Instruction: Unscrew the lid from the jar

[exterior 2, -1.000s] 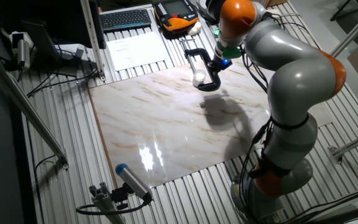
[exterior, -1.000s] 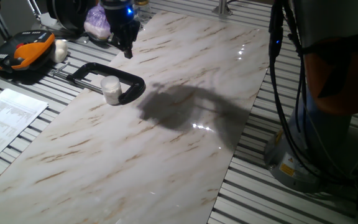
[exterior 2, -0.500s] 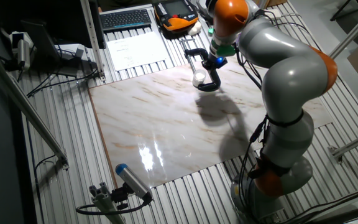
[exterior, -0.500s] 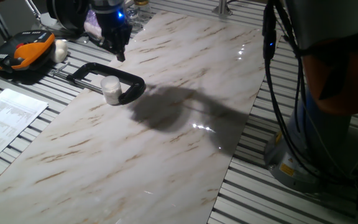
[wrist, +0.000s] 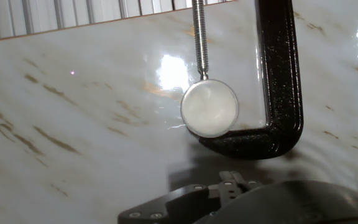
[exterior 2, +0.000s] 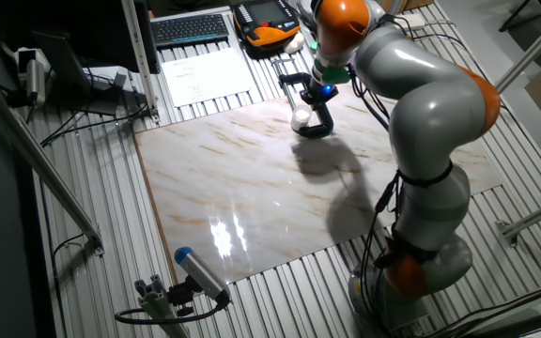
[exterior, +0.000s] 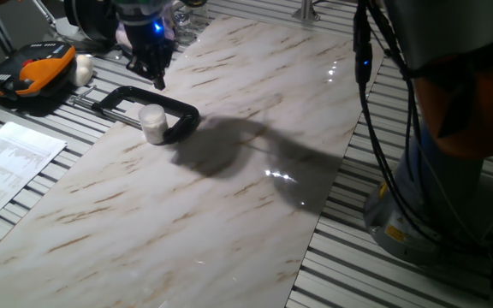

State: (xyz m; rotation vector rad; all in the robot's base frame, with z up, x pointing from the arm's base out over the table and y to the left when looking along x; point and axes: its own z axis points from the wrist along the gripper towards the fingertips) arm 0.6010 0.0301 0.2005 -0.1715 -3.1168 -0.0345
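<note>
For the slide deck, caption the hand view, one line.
Top-down on the lid of the jar, pinned between the screw and black C-clamp on marble.

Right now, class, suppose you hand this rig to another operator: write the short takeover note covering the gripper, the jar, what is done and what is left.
Gripper: above the table, holding nothing; it is closed.
Jar: upright on the marble top, clamped in the black C-clamp between screw and frame.
Lid: on the jar.
Done: nothing unscrewed yet.
Left: lower onto the lid, grip, unscrew, lift off.
</note>
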